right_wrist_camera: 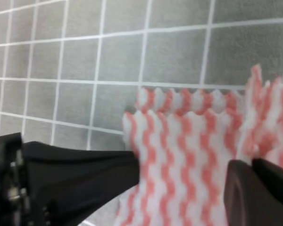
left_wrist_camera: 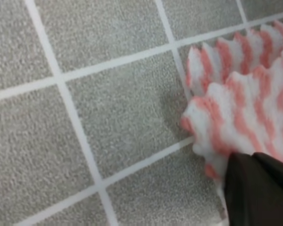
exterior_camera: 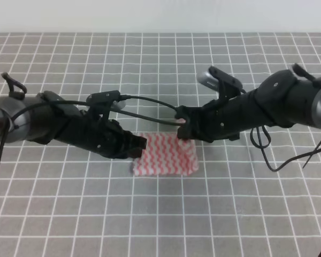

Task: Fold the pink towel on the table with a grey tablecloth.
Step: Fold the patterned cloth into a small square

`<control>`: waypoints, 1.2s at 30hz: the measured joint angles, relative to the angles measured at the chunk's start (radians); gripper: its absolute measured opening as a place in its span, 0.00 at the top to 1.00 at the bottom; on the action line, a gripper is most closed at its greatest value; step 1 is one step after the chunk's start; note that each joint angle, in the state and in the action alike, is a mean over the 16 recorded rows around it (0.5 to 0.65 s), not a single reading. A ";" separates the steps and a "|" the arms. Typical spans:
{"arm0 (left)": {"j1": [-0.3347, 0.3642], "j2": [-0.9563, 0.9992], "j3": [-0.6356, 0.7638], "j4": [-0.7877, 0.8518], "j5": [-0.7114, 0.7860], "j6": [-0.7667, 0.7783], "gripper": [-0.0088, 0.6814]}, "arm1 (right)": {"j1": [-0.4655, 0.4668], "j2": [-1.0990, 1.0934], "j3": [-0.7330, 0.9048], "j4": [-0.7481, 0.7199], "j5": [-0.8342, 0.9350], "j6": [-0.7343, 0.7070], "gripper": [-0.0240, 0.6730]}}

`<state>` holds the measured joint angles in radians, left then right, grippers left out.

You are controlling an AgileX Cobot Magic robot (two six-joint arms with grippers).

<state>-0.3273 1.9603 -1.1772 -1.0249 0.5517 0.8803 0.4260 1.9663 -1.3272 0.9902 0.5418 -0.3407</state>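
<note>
Two arms meet over the pink towel (exterior_camera: 166,154), which lies near the middle of the table with a grey tablecloth (exterior_camera: 160,214). In the exterior high view the towel forms a compact rectangle spanning a few grid squares, with its zigzag stripes running across it.

The left gripper (exterior_camera: 139,144) sits low at the towel's left edge, touching the cloth. In the left wrist view a dark finger (left_wrist_camera: 257,188) presses on the towel (left_wrist_camera: 245,108) at a corner, where two pinked edges lie one over the other, the upper layer slightly offset from the lower. The grey cloth (left_wrist_camera: 85,117) with its white grid lines fills the rest of that view. The second finger is not visible, so whether this gripper is pinching the layers or only resting on them cannot be determined.

The right gripper (exterior_camera: 183,128) is at the towel's upper right corner, also in contact with the fabric. In the right wrist view a dark finger (right_wrist_camera: 262,188) lies on the towel (right_wrist_camera: 184,155) at the lower right, and the cloth beside it rises in a raised fold. Two stacked zigzag edges are visible along the far side. The opening of this gripper cannot be determined either. The left arm (right_wrist_camera: 66,174) appears in that view as a dark bar reaching the towel's near left edge.
</note>
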 joint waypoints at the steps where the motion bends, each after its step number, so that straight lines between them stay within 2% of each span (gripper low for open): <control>1: 0.000 -0.005 -0.001 0.001 0.002 0.001 0.99 | 0.000 0.003 0.000 0.001 -0.001 0.000 0.99; 19: 0.009 -0.037 -0.015 0.074 0.079 -0.008 0.99 | 0.011 0.016 -0.030 0.012 0.008 -0.007 0.99; 36: 0.010 -0.001 -0.015 0.085 0.056 -0.010 0.99 | 0.069 0.071 -0.109 0.019 0.011 -0.003 0.99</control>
<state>-0.3169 1.9588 -1.1921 -0.9399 0.6078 0.8707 0.4949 2.0377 -1.4365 1.0095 0.5525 -0.3439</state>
